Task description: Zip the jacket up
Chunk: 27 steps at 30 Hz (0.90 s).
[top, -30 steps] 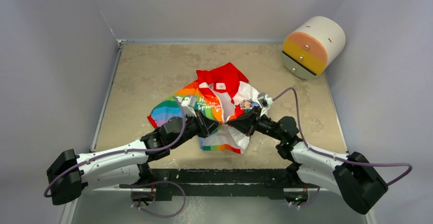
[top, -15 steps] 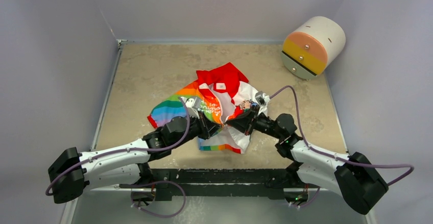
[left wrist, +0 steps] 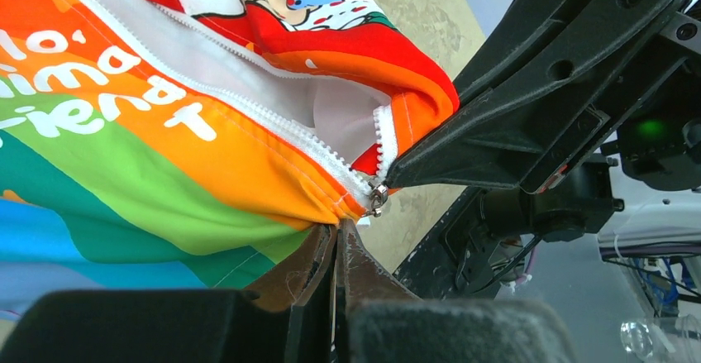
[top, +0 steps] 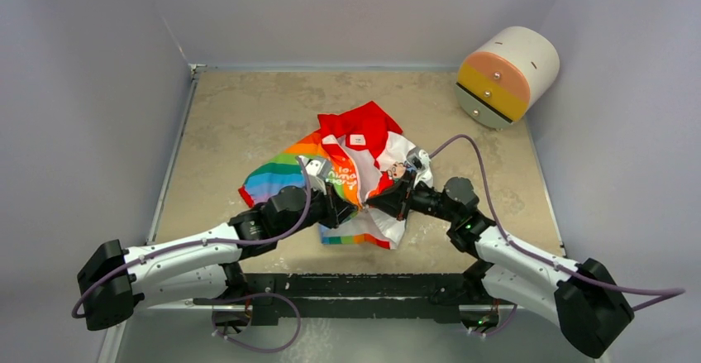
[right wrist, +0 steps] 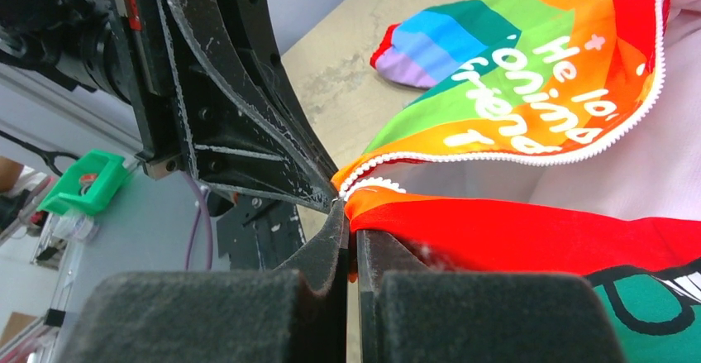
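**Bringing the Zipper Ends Together at the Hem**

Pinching the rainbow-striped front panel at its bottom corner, the left gripper [left wrist: 335, 243] had its fingers pressed together on the cloth, just beside the zipper slider [left wrist: 378, 198]. The jacket [top: 357, 144] lay crumpled mid-table with its red hood [top: 357, 121] toward the far wall. Its front was open, and the two rows of white teeth [left wrist: 248, 107] stood apart up the chest. The right gripper [right wrist: 351, 231] was clamped likewise on the red-and-orange hem of the other panel, its tips almost touching the left's.

The step in hand looked to be mating the two zipper ends. Next, the pin side probably needed seating into the slider, which called for fine alignment with both hems taut. The crowded fingertips left little room, and bunched fabric could block the track. Well apart, at the far right corner of the table [top: 231, 123], sat a white drum [top: 506, 75] with orange and yellow bands, out of the way.
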Each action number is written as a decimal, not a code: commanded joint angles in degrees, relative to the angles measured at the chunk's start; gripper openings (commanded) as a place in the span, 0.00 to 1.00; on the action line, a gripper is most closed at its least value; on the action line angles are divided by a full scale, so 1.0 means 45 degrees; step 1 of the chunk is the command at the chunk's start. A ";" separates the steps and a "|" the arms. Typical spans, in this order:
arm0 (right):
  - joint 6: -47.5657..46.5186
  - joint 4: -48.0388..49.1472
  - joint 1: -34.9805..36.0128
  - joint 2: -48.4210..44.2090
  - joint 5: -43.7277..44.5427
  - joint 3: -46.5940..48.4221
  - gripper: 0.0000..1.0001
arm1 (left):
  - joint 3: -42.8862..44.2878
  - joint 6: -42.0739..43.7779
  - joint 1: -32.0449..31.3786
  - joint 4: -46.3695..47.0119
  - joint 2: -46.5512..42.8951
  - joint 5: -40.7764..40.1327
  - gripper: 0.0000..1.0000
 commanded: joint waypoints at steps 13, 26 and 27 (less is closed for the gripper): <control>-0.0065 -0.1659 0.0080 -0.1032 0.0249 0.0876 0.00 | 0.1007 0.1405 -0.0041 -0.0564 0.0214 0.1347 0.00; 0.0388 -0.1900 0.0110 -0.0902 0.0776 0.0955 0.00 | 0.1013 0.1813 -0.0440 -0.0549 0.0544 0.1945 0.00; 0.0396 -0.1998 0.0110 -0.0882 0.0871 0.0964 0.00 | 0.1007 0.1848 -0.0466 -0.0533 0.0545 0.2001 0.00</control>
